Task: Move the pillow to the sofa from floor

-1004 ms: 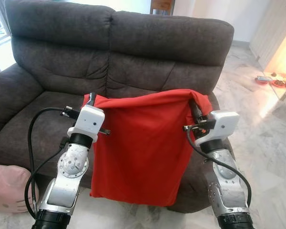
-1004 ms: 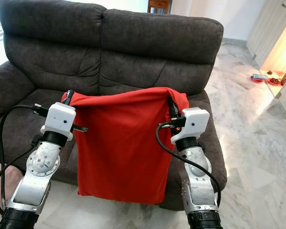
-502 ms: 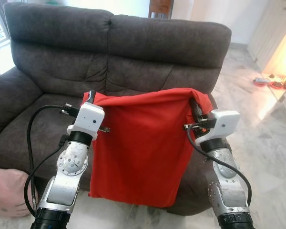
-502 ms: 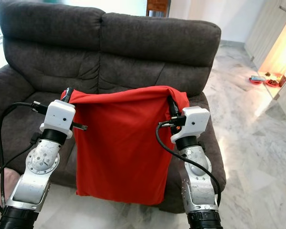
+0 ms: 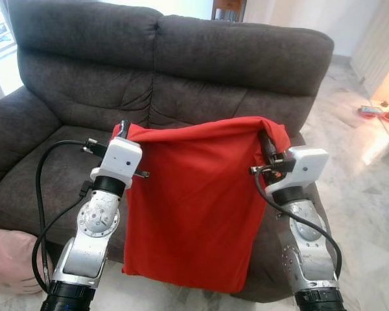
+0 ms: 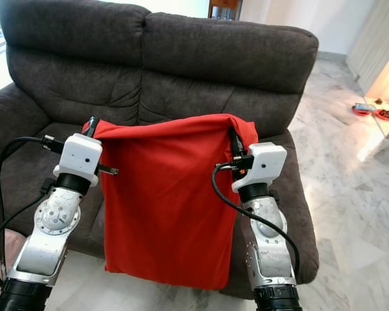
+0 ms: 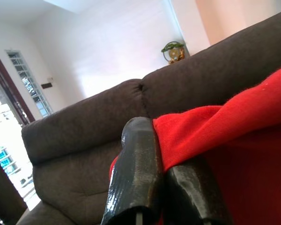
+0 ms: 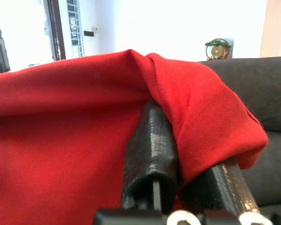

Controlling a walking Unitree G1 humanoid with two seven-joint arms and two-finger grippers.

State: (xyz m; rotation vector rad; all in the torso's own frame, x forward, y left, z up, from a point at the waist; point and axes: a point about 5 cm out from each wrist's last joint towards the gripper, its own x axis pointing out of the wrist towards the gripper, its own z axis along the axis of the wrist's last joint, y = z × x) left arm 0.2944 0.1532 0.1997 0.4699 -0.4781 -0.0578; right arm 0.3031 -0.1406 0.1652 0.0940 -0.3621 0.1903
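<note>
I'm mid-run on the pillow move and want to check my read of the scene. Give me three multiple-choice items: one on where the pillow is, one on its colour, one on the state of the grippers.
1. Where is the pillow?
A. Lying on the floor
B. Hanging between the two grippers in front of the sofa
C. Resting on top of the sofa's backrest

2. What colour is the held pillow?
A. Red
B. Blue
C. Grey

3. What state are the grippers in?
A. Both open, clear of the pillow
B. Left shut, right open
C. Both shut on the pillow's upper corners

Answers: 1 B, it hangs from the left gripper and right gripper, its lower edge below the seat front. 2 A, the fabric is plain red. 3 C, both wrist views show black fingers pinching red cloth.
</note>
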